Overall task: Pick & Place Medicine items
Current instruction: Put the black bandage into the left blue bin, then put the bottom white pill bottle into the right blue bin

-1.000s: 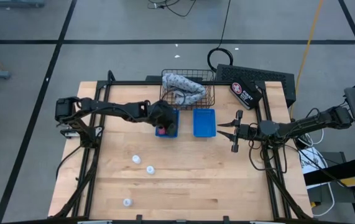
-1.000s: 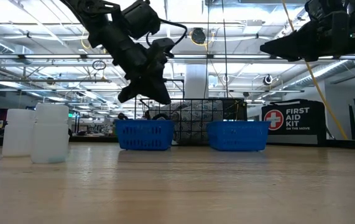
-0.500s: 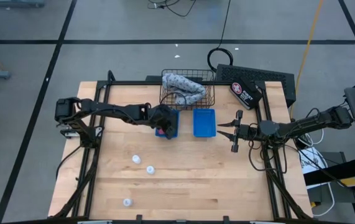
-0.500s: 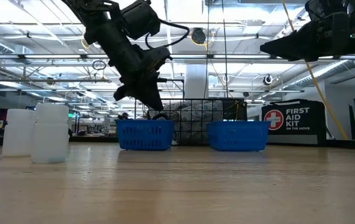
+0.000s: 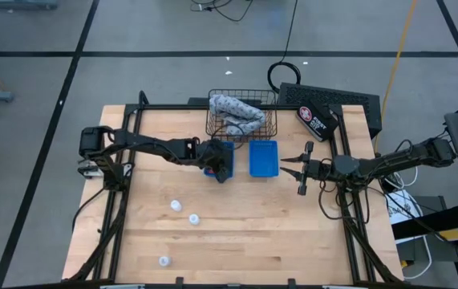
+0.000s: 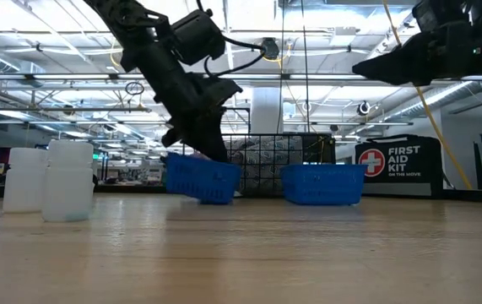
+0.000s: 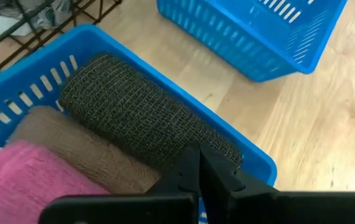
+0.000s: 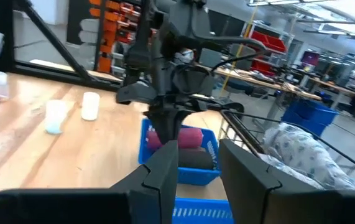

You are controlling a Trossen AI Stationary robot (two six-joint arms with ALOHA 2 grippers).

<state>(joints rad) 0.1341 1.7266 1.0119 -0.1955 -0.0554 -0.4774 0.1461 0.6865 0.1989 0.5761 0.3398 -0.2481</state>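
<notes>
1. From above, the left claw [image 5: 219,166] covers most of the left blue basket [image 5: 209,149], so the rolls inside can hardly be seen there.
2. In the left wrist view the pink roll [image 7: 31,177] is cut off by the picture's edge, the brown roll is partly hidden by the pink one, and the black roll [image 7: 140,115] is partly behind the closed fingers.
3. From above, the three white bottles [image 5: 176,205] on the bench [image 5: 237,233] are too small to show much detail.
4. In the low view the right claw [image 6: 376,67] is partly out of frame.
</notes>
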